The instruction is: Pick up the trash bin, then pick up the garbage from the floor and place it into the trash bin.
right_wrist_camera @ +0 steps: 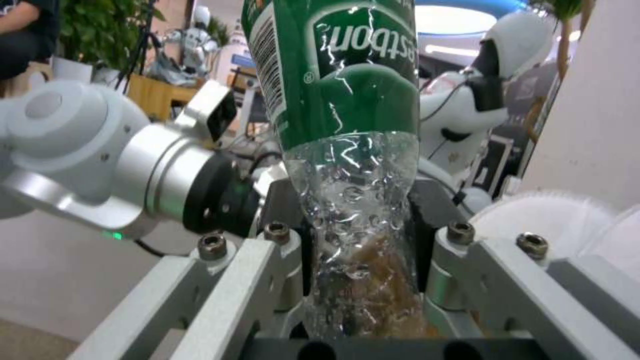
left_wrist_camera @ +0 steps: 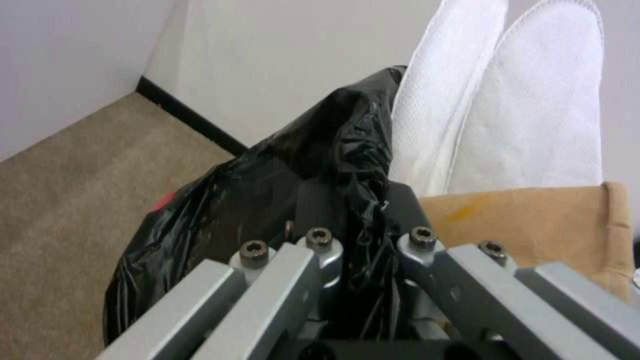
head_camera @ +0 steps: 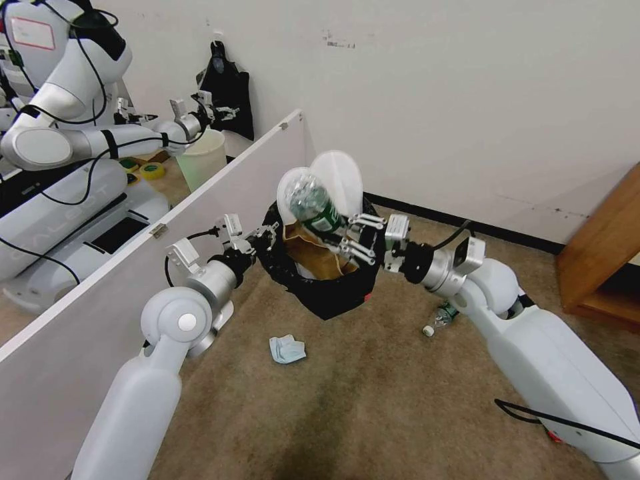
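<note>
1. Head view: the bottle (head_camera: 313,208) hangs over the trash bin (head_camera: 320,280), clamped by the right gripper (head_camera: 351,238), whose fingers pinch its clear lower half.
2. Its long axis tilts up and toward the far left; the green label is in the middle.
3. To finish well, I judge it should be lowered past the brown paper bag (head_camera: 313,257) and white slippers (head_camera: 333,177) before release.
4. The left gripper (head_camera: 265,235) has its fingers closed on the bin's black liner, holding it off the carpet.
5. A mask (head_camera: 287,349) and a second bottle (head_camera: 440,319) lie on the floor (head_camera: 373,400).
</note>
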